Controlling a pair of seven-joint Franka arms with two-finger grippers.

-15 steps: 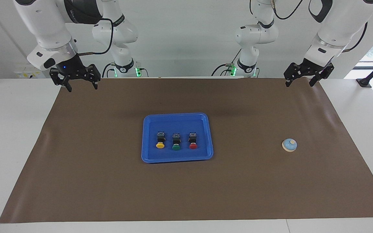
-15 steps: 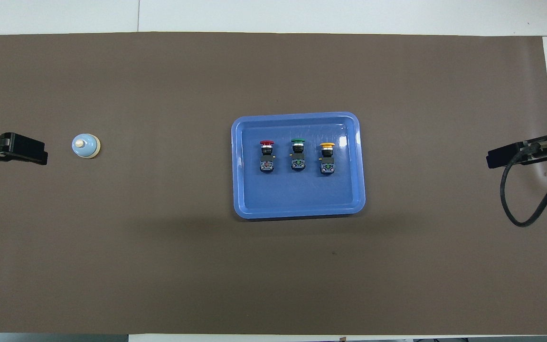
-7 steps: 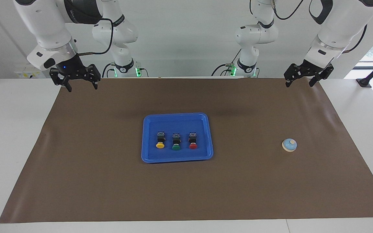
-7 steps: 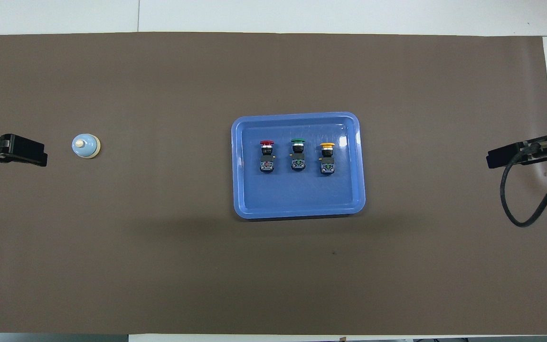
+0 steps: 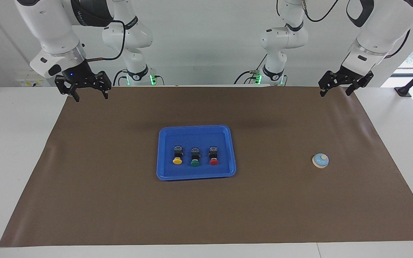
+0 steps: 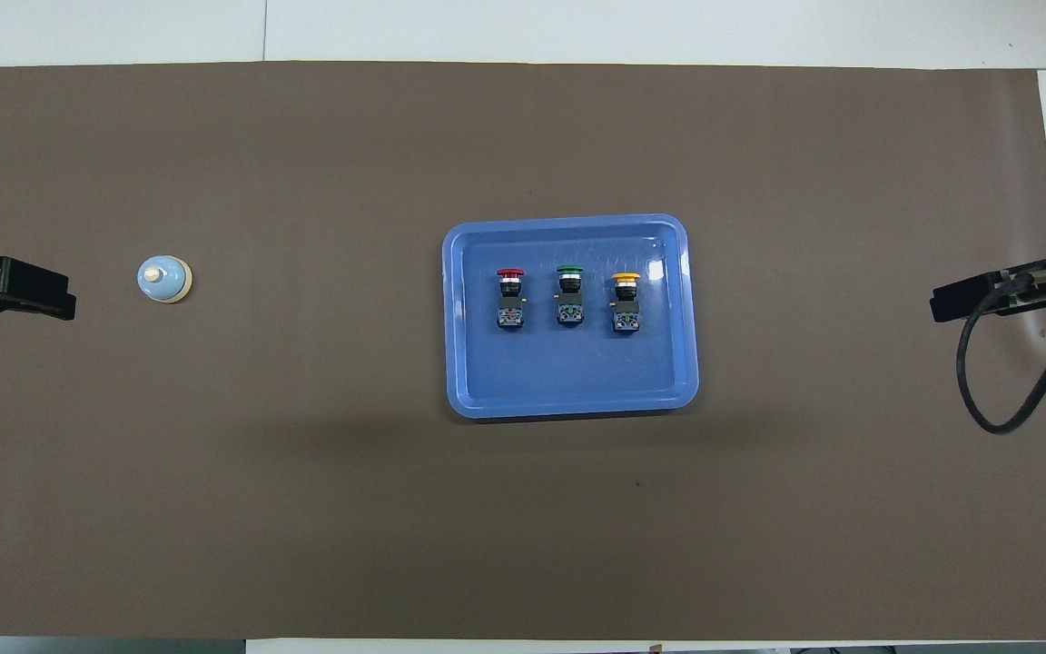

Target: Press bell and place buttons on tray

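The blue tray [image 5: 192, 137] [image 6: 568, 372] lies mid-mat. Three buttons lie in a row in it: yellow [image 5: 177, 161] [image 6: 626, 300], green [image 5: 194, 162] [image 6: 569, 292], red [image 5: 213, 161] [image 6: 510, 295]. The light blue bell [image 5: 320, 160] [image 6: 163, 279] stands on the mat toward the left arm's end. My left gripper [image 5: 335, 92] [image 6: 33, 291] hangs open and empty over the middle of the mat's left end, apart from the bell. My right gripper [image 5: 91, 96] [image 6: 959, 302] hangs open and empty over the middle of the mat's right end.
A brown mat [image 5: 120, 200] covers most of the white table [image 5: 13, 143]. A black cable [image 6: 986, 400] loops from the right arm over the mat's end. The two arm bases stand at the table's edge nearest the robots.
The left gripper has drawn back a little toward its own end of the table. The right gripper, tray, buttons and bell have not moved.
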